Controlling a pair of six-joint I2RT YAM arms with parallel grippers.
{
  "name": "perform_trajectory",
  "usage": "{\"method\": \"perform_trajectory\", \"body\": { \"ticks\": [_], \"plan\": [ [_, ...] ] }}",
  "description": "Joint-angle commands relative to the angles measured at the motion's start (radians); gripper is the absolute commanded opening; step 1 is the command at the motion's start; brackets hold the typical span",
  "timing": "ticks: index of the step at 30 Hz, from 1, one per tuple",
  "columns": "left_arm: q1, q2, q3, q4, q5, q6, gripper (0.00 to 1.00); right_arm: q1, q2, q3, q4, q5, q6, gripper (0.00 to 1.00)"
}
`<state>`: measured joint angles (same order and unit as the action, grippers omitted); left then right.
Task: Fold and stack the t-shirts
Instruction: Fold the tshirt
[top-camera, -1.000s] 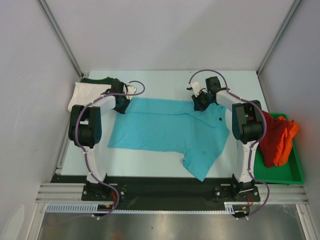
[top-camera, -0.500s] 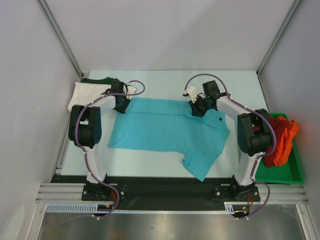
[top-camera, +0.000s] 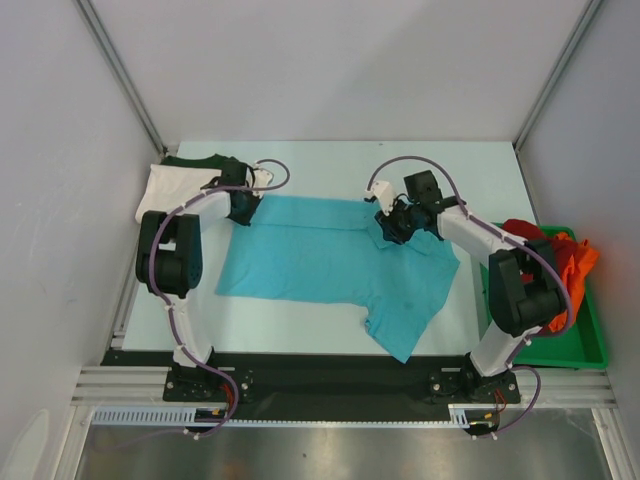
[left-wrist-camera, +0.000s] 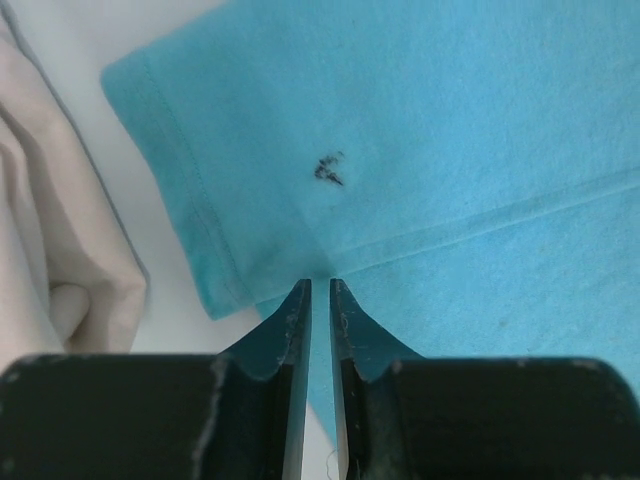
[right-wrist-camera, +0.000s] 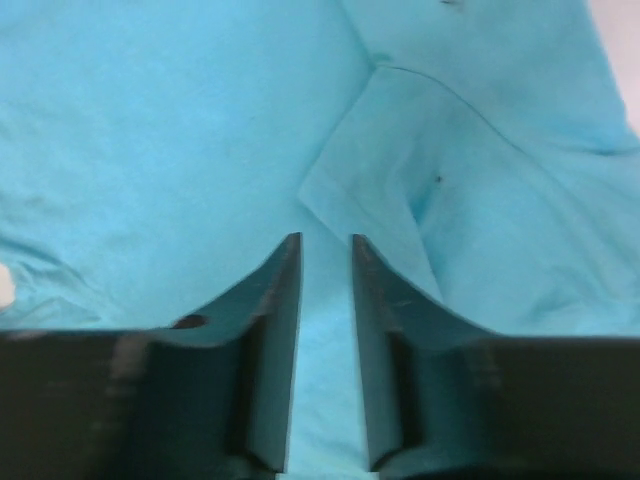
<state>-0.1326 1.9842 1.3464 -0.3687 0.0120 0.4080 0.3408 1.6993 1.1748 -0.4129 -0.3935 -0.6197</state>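
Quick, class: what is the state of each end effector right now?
Left end effector: closed on the turquoise shirt.
Right end effector: slightly open, holding nothing.

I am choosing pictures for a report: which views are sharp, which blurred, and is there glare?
Top external view: sharp, evenly lit, with dull glare on the metal strip at the bottom. Left wrist view: the turquoise t-shirt is crisp, its stitching readable. Right wrist view: softer; the right gripper's fingers are smeared at the bottom centre.
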Motion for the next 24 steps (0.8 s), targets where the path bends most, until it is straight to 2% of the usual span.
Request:
{"method": "perform_trajectory", "body": {
  "ticks": [1, 4, 8, 13, 18, 24],
  "plan": [
    [-0.001, -0.005, 0.069, 0.007, 0.025, -0.017, 0.17, -0.023, -0.032, 0.026, 0.072, 0.061, 0.049, 0.34],
    [-0.001, -0.005, 0.08, -0.007, 0.025, -0.015, 0.18, -0.068, -0.017, 0.02, 0.106, 0.096, 0.052, 0.41],
    [-0.001, -0.019, 0.063, -0.012, 0.019, -0.011, 0.18, -0.14, 0.026, 0.026, 0.12, 0.101, 0.046, 0.43],
    [-0.001, -0.033, 0.045, -0.016, 0.016, -0.011, 0.18, -0.168, 0.066, 0.065, 0.097, 0.087, -0.02, 0.46],
    [-0.001, -0.035, 0.031, -0.012, 0.008, -0.015, 0.17, -0.079, 0.039, 0.065, 0.062, 0.097, -0.124, 0.47],
    [-0.002, -0.039, 0.017, -0.01, 0.013, -0.017, 0.17, 0.021, 0.04, 0.054, 0.048, 0.076, -0.121, 0.45]
  ]
}}
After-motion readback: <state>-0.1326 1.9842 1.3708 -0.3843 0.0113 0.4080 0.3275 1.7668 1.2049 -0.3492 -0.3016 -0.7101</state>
